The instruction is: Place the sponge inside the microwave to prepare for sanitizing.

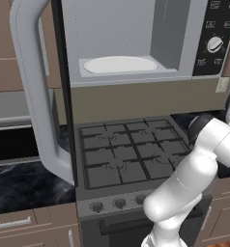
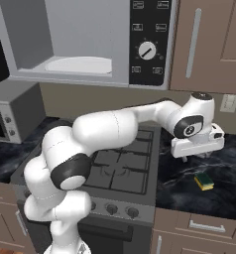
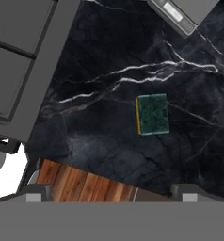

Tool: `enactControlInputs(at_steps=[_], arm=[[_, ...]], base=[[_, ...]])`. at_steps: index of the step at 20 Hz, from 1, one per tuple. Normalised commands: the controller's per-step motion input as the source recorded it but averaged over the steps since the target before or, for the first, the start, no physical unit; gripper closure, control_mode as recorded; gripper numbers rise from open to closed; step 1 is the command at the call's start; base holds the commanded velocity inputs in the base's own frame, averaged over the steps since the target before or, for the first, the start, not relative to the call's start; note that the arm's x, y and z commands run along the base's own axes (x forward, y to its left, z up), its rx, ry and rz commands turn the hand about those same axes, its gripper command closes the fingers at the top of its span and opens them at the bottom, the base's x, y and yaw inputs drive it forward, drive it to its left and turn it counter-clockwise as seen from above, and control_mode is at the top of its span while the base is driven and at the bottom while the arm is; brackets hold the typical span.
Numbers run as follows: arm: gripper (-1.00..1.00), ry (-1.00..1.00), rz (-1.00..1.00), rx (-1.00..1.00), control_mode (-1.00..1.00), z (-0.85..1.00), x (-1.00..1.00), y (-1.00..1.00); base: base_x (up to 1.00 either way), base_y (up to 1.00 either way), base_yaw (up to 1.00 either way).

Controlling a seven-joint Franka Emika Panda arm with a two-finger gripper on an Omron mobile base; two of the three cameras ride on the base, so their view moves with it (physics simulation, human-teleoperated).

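The microwave [image 1: 136, 81] hangs above the stove with its door [image 1: 64, 96] swung wide to the left, long grey handle [image 1: 32, 87] facing me. Its white turntable [image 1: 119, 64] is bare, and it shows too in the right base view [image 2: 80, 64]. The sponge [image 2: 205, 181], green on top with a yellow edge, lies flat on the black marble counter right of the stove. My gripper [image 2: 199, 155] hangs above that counter, pointing down, a little left of and behind the sponge. Seen from the hand, the sponge [image 3: 153, 114] lies ahead of the gripper [image 3: 112, 194], whose jaws stand open and hold nothing.
The gas stove [image 1: 126, 149] sits under the microwave. A small silver toaster oven [image 2: 11, 116] stands on the left counter. A wall outlet [image 2: 229, 102] and brown cabinets [image 2: 209, 44] are behind the sponge. The counter's front edge borders wooden floor [image 3: 85, 183].
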Motion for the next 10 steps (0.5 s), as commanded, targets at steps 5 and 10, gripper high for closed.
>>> enactControlInputs(at_steps=[5,10], arm=[[-1.0,-0.05,0.0,-0.1,-1.0,-0.37,0.11,0.0],[-1.0,-0.06,0.0,-0.05,-1.0,-0.3,0.16,-0.03]], base=[[0.0,0.0,0.0],[0.0,0.0,0.0]])
